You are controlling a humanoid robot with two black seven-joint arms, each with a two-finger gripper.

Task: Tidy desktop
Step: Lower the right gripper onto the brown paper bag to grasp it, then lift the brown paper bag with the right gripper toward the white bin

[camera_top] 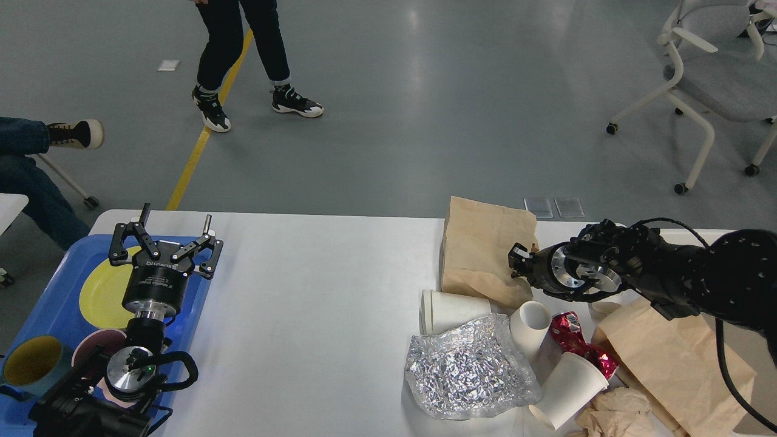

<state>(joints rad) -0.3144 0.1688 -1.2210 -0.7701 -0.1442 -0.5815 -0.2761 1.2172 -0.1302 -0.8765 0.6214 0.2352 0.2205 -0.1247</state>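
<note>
With our right gripper [521, 260] pinched on the brown paper bag [482, 249], dragging could topple nearby paper cups [452, 309].

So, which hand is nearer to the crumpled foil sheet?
The right hand. It is at the upright brown paper bag, just beyond the crumpled foil sheet. The left hand is open over the blue tray, far across the desktop.

The white counter [315, 291] carries a blue tray [48, 303] under the left tool [167, 240]; paper bags [485, 243], cups [452, 309] and foil [470, 373] lie beside the right tool [517, 258].
</note>
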